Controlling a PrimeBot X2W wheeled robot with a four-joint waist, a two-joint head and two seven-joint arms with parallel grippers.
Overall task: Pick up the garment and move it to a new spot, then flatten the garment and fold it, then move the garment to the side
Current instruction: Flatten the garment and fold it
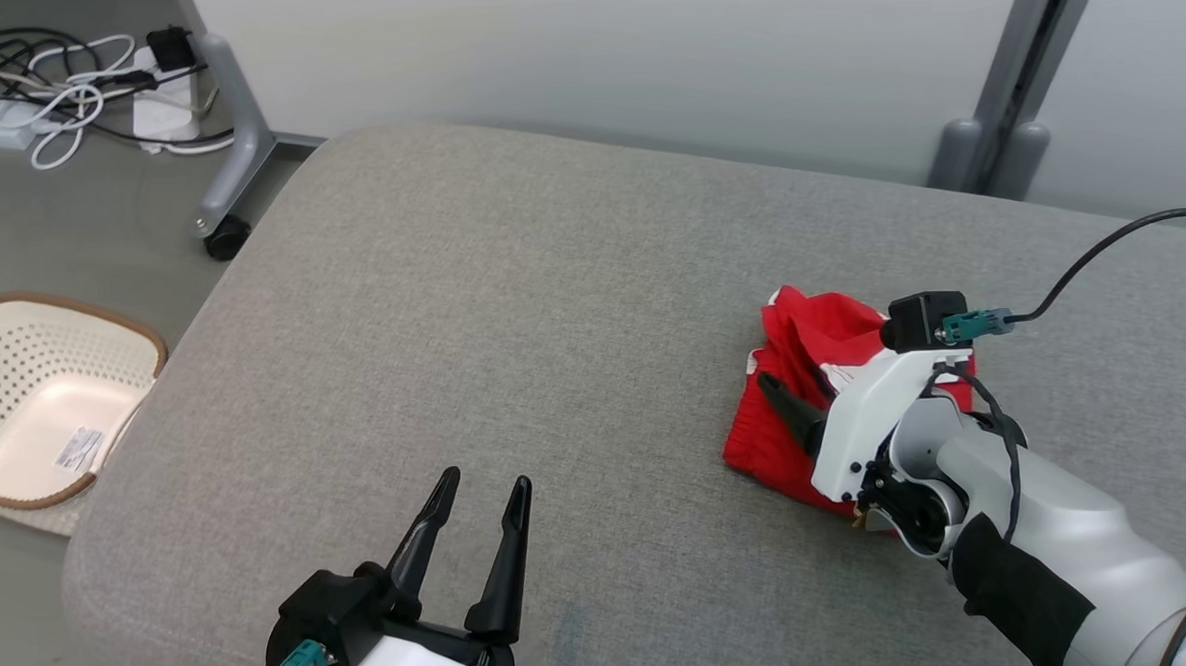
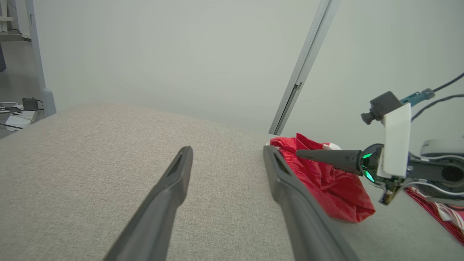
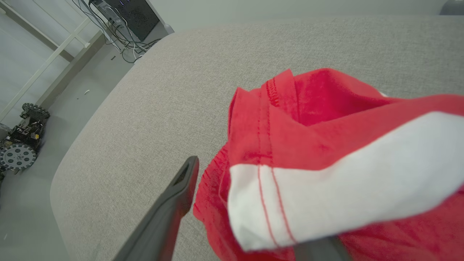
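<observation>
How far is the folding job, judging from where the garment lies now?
Done: unclear; the red garment lies bunched on the grey cushion, toward its right side, not flat. In hand: the right gripper stands open at it, cloth draped over one finger; the left gripper hovers open. Left: probably flattening and folding.

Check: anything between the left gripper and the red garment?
No. Just bare grey cushion between left gripper and garment, clear in the head view.

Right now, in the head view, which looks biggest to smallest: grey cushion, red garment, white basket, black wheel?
1. grey cushion
2. white basket and red garment look alike; the arm hides part of the garment
3. black wheel
</observation>
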